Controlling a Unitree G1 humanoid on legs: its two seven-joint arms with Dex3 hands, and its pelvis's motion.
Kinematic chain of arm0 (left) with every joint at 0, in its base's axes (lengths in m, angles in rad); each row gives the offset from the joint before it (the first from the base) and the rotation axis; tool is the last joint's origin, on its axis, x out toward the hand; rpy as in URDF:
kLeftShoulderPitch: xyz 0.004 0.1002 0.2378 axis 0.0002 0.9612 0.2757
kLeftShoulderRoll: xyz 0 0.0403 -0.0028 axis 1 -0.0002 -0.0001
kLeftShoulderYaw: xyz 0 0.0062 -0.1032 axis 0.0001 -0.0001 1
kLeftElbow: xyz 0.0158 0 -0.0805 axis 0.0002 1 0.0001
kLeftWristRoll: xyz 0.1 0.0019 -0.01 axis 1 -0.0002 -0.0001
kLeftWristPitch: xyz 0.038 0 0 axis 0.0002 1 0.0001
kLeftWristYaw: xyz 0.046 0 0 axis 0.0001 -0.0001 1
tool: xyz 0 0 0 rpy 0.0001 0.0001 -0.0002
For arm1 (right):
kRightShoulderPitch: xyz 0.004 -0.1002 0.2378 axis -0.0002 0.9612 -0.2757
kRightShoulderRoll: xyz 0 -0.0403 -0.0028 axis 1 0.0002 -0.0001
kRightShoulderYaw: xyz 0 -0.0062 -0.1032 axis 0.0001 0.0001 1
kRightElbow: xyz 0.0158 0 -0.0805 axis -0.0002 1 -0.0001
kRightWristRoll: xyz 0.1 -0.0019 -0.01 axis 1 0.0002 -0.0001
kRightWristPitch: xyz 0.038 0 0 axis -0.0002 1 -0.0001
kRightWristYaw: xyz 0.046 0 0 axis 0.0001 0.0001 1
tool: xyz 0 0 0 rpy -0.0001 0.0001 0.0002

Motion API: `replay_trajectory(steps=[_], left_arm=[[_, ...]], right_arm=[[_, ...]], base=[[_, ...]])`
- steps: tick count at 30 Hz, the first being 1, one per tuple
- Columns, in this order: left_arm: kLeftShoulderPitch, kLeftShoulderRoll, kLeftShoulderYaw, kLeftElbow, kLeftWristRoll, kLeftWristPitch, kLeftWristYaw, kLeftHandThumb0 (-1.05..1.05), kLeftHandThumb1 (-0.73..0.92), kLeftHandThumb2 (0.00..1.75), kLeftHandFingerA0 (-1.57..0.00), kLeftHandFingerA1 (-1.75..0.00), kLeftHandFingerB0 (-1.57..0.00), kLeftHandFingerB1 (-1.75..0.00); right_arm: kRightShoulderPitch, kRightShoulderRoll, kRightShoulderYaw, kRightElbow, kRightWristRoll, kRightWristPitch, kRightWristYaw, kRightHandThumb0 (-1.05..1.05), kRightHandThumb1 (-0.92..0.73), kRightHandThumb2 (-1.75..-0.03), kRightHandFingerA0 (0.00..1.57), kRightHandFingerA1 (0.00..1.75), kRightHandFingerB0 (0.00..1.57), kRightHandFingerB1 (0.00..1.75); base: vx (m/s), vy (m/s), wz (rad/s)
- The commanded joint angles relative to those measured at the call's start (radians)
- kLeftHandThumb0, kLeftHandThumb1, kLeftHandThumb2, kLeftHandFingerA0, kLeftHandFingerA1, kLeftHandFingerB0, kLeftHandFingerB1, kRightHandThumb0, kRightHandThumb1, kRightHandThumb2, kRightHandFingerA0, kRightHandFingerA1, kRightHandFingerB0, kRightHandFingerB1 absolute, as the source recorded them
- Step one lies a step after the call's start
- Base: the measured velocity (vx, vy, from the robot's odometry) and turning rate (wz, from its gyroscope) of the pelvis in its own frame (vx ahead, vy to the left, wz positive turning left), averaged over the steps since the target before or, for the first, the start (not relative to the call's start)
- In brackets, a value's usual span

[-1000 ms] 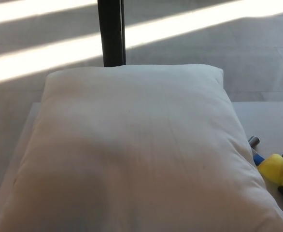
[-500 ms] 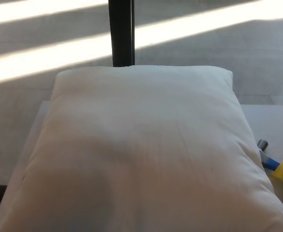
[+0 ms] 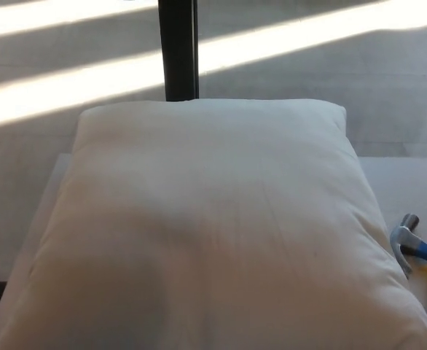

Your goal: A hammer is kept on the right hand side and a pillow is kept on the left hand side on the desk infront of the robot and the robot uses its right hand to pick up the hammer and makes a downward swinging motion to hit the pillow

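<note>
hammer head now showing beside the pillow

since half a second ago the whole picture has slid a little to the left, so the camera has turned; more of the hammer [image 3: 415,249] shows now, its grey metal head and claw clear of the pillow's edge where only a stub showed before. a second ago a dark hand was at the yellow grip; no hand is in the picture now, so i cannot tell how the fingers of either hand are set.

nearest the camera, the white pillow [image 3: 206,233] fills most of the view, lying flat with a soft shadow across its lower left part. just beside its right edge lies the hammer on the white desk [image 3: 410,186], head pointing up and left, a short blue neck behind it and a corner of yellow grip cut off by the right border. whether the head touches the pillow is not clear.

beyond the pillow a dark upright post [image 3: 178,49] rises from behind its far edge. farther still, the grey floor [image 3: 330,80] carries bright slanting bands of sunlight.
</note>
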Motion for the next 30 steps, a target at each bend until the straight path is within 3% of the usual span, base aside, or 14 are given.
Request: replay_trajectory(steps=[1,5,7,9,11,12,17,19,20,21,26,28,29,30], left_arm=[[0.003,0.022,0.014,0.001,-0.012,-0.013,-0.015,-0.57,0.62,0.59,-0.70,-0.60,-0.64,-0.53],[0.005,0.022,0.013,-0.002,-0.007,-0.012,-0.008,-0.58,0.62,0.59,-0.72,-0.61,-0.67,-0.53],[0.002,0.026,0.008,0.010,0.001,-0.009,-0.005,-0.58,0.62,0.59,-0.74,-0.60,-0.67,-0.53],[0.006,0.021,0.013,0.010,-0.003,-0.016,-0.009,-0.57,0.62,0.59,-0.72,-0.59,-0.64,-0.52],[0.006,0.021,0.014,0.010,-0.004,-0.016,-0.009,-0.57,0.61,0.59,-0.71,-0.59,-0.65,-0.53],[0.015,0.024,0.001,0.003,0.009,-0.025,-0.008,-0.59,0.63,0.59,-0.71,-0.59,-0.64,-0.52],[0.016,0.022,0.012,0.001,-0.005,-0.012,-0.011,-0.57,0.62,0.59,-0.70,-0.59,-0.65,-0.53],[0.021,0.024,0.011,-0.001,-0.003,-0.018,-0.010,-0.57,0.63,0.59,-0.70,-0.63,-0.68,-0.56],[0.021,0.025,0.011,0.002,-0.002,-0.021,-0.013,-0.57,0.62,0.59,-0.71,-0.62,-0.69,-0.56],[0.021,0.026,0.012,0.004,-0.003,-0.021,-0.013,-0.58,0.62,0.59,-0.72,-0.64,-0.70,-0.58],[0.019,0.025,0.019,0.014,-0.007,-0.019,-0.016,-0.58,0.61,0.59,-0.72,-0.61,-0.65,-0.55],[0.021,0.021,0.019,0.007,-0.009,-0.016,-0.006,-0.57,0.60,0.58,-0.75,-0.64,-0.76,-0.57],[0.023,0.021,0.019,0.004,-0.009,-0.014,-0.008,-0.57,0.62,0.59,-0.74,-0.62,-0.72,-0.55],[0.023,0.023,0.014,0.004,-0.005,-0.011,-0.008,-0.57,0.62,0.59,-0.74,-0.62,-0.72,-0.55]], right_arm=[[0.075,0.018,-0.029,0.017,0.029,-0.077,0.003,-0.28,-0.76,-0.67,0.80,1.57,0.75,1.01],[0.094,0.018,-0.111,0.006,0.071,-0.123,-0.041,-0.26,-0.77,-0.67,0.82,1.66,0.70,1.27],[0.108,0.049,-0.276,0.000,0.227,-0.165,-0.054,-0.27,-0.80,-0.69,0.74,1.16,0.66,0.70],[0.093,0.077,-0.387,0.002,0.312,-0.159,-0.040,-0.23,-0.73,-0.74,0.74,1.61,0.63,1.37],[0.087,0.086,-0.442,-0.012,0.340,-0.143,-0.029,-0.29,-0.68,-0.73,0.90,1.75,0.62,1.42],[0.090,0.082,-0.473,-0.026,0.366,-0.150,-0.005,-0.21,-0.62,-0.86,0.84,1.75,0.63,1.70],[-0.002,0.075,-0.686,-0.049,0.519,-0.076,0.060,-0.25,-0.53,-1.12,0.95,1.72,0.88,1.48],[-0.044,0.077,-0.739,-0.046,0.554,-0.064,0.070,-0.17,-0.56,-1.09,0.92,1.75,0.75,1.64],[-0.062,0.075,-0.776,-0.050,0.586,-0.068,0.096,-0.22,-0.52,-1.13,1.22,1.43,1.02,1.30],[-0.072,0.077,-0.796,-0.058,0.601,-0.057,0.109,-0.16,-0.60,-1.12,0.92,1.75,0.76,1.59],[-0.105,0.111,-0.899,-0.130,0.687,0.010,0.161,-0.11,-0.53,-1.20,0.93,1.75,0.66,1.71],[-0.107,0.128,-0.918,-0.182,0.699,0.045,0.167,-0.15,-0.48,-1.27,0.93,1.75,0.76,1.61],[-0.107,0.139,-0.928,-0.205,0.710,0.055,0.173,-0.19,-0.51,-1.22,1.24,1.46,1.01,1.31],[-0.109,0.148,-0.936,-0.221,0.718,0.063,0.176,-0.19,-0.51,-1.22,1.24,1.46,1.01,1.31]], base=[[0.00,0.000,0.00],[0.00,0.000,0.00],[0.00,0.000,0.00],[0.00,0.000,0.00],[0.00,0.000,0.00],[0.00,0.000,0.00],[0.00,0.000,0.00],[0.00,0.000,0.00],[0.00,0.000,0.00],[0.00,0.000,0.00],[0.00,0.000,0.00],[0.00,0.000,0.00],[0.00,0.000,0.00],[0.00,0.000,0.00]])
